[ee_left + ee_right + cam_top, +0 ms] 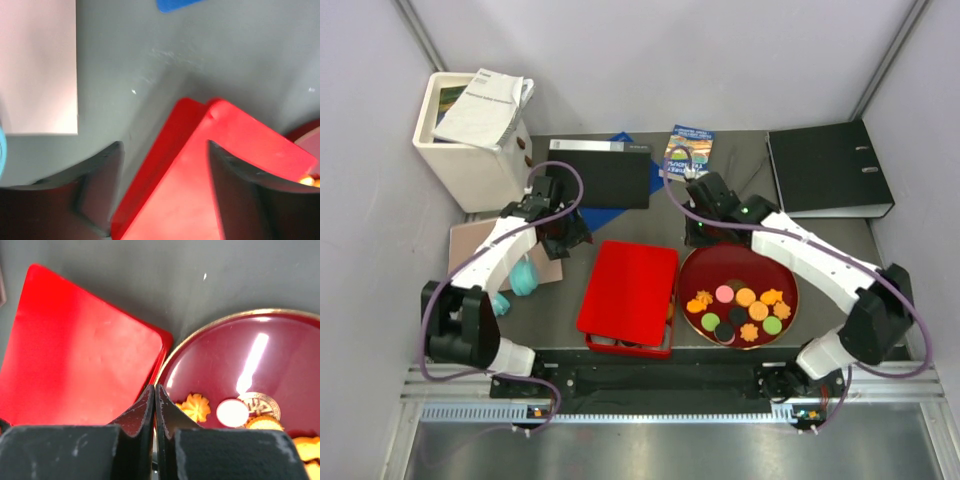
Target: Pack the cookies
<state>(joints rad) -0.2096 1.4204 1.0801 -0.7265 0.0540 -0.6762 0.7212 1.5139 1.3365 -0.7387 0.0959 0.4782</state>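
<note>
the cookies point(745, 310) lie loose in a cluster on the near half of the round dark-red plate point(760, 268), which sits on the tabletop point(660, 225) just right of the red box point(627, 290). others are already in the box, so packing has begun. the box is covered by its flat lid point(630, 275), and only a strip of the base shows under the lid's near edge. that cover is likely why the left pincer point(565, 235) is where it is: it hangs over the far left corner of the lid point(200, 170) with its jaws spread wide and nothing between them, one finger point(95, 200) over bare tabletop and the other point(240, 195) above the red surface. that looks like a line-up to straddle the lid's edge and lift it off. the right pincer point(703, 235) is at the far rim of the plate point(210, 360), jaws pressed fully together and holding nothing. from its wrist an orange flower-shaped cookie point(196, 406) and a pale disc lie just beyond the tips. it seems to be moving there so it can reach the cookies once the box is uncovered, while staying clear of the lid. the plate touching or nearly touching the box keeps each carry short.
</note>
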